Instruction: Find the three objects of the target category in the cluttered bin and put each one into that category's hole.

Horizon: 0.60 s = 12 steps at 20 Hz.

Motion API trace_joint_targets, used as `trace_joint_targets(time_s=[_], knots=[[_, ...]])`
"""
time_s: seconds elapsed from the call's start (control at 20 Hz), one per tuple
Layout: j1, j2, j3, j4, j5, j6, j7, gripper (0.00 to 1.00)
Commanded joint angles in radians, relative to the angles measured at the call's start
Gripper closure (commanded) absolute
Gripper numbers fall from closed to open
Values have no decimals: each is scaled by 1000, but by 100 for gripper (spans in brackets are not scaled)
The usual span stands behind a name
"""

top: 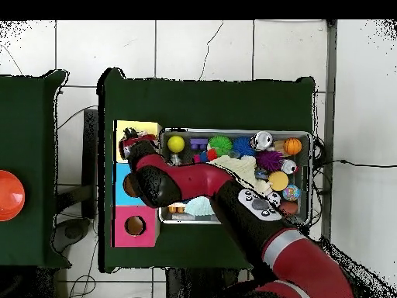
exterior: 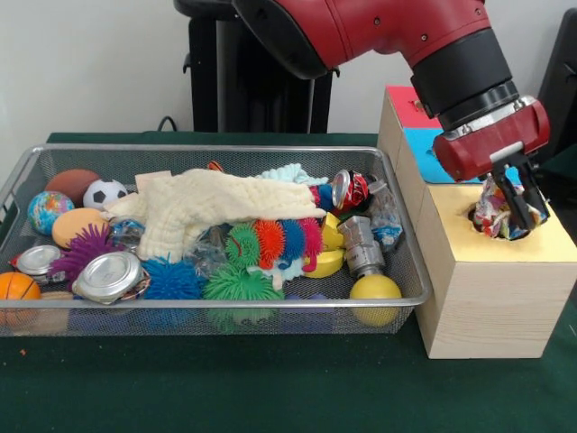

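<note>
Gripper (exterior: 512,209) fingers pinch a crumpled, multicoloured wrapper (exterior: 491,209) right at the mouth of the round hole (exterior: 505,223) in the yellow-topped wooden box (exterior: 491,289), the wrapper partly sunk into the opening. Just beside that box, the wire mesh bin (exterior: 207,316) holds a cream knitted cloth (exterior: 203,212) draped over spiky rubber balls (exterior: 236,281), with crushed cans (exterior: 359,244), a yellow ball (exterior: 375,289), a small soccer ball (exterior: 105,192) and a globe ball (exterior: 47,210) around it. Overhead, the red arm (top: 194,182) crosses the bin toward the yellow box, next to the blue (top: 124,186) and pink (top: 133,226) ones.

The red arm angles down, its claw (exterior: 516,209) clamped shut.
</note>
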Motion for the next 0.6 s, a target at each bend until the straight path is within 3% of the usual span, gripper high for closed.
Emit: trace_joint_targets(time_s=[0.05,0.6], knots=[[-31,16,-91,-117,-45,-63,120,100],[-55,27,-69,-107,-73,-66,119,100]])
